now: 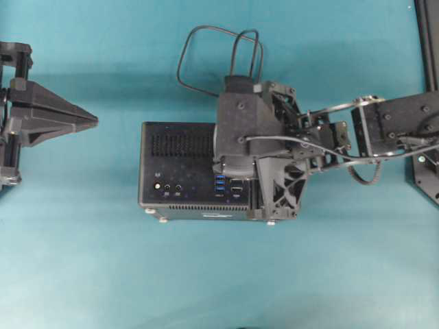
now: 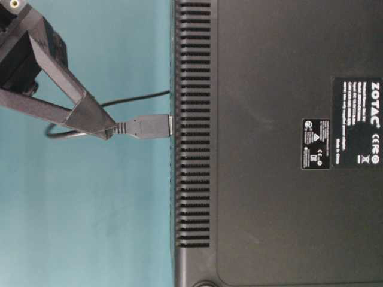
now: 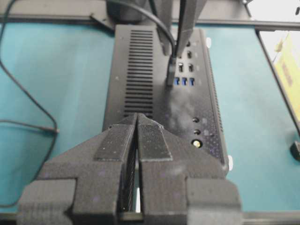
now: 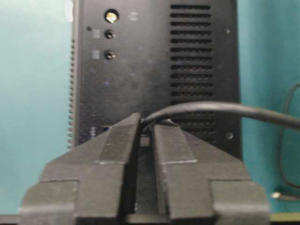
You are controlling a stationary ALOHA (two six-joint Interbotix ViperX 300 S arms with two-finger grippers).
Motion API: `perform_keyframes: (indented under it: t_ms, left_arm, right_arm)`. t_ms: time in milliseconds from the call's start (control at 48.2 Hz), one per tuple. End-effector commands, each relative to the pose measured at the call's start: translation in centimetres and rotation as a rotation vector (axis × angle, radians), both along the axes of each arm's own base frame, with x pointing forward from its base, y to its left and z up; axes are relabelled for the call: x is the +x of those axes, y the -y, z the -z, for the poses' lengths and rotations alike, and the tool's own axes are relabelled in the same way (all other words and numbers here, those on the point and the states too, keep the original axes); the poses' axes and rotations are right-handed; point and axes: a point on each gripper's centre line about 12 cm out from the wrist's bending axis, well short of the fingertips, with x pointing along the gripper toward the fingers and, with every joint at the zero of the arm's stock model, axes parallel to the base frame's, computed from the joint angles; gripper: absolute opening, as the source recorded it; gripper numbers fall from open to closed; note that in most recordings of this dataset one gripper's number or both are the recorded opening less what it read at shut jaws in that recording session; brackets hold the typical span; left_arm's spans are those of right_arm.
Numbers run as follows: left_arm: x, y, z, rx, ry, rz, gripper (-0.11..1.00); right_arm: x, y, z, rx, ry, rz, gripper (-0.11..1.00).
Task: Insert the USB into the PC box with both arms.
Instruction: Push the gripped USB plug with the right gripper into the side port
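Observation:
The black PC box [image 1: 175, 171] lies mid-table with its port face up, blue sockets [image 1: 219, 184] near its front edge. My right arm reaches over it. In the table-level view the right gripper [image 2: 108, 128] is shut on the USB just behind the dark grey plug [image 2: 146, 127], whose metal tip touches the PC box [image 2: 269, 179]. In the left wrist view the plug [image 3: 171, 75] stands at the blue sockets [image 3: 184, 81] under the right fingers [image 3: 186, 28]. The right wrist view shows the jaws closed on the cable [image 4: 225, 108]. The left gripper [image 1: 95, 122] is shut and empty, left of the box.
The USB's cable loops on the teal mat behind the box [image 1: 178, 68]. A black frame rail [image 1: 429, 41] runs along the right edge. A yellow object [image 3: 288, 70] lies beyond that rail. A small connector end [image 4: 281, 194] rests on the mat.

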Motion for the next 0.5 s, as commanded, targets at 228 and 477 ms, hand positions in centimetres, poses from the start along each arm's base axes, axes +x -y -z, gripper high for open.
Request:
perform_keyframes:
  t_ms: [228,477]
  left_arm:
    - [0.0,0.0,-0.7,0.001,0.026,0.001,0.0]
    - [0.0,0.0,-0.7,0.001,0.026,0.001,0.0]
  right_arm:
    - [-0.4,-0.1,0.2,0.037,0.011,0.035,0.08]
    - [-0.4,1.3,0.5,0.025,0.004,0.066,0.08]
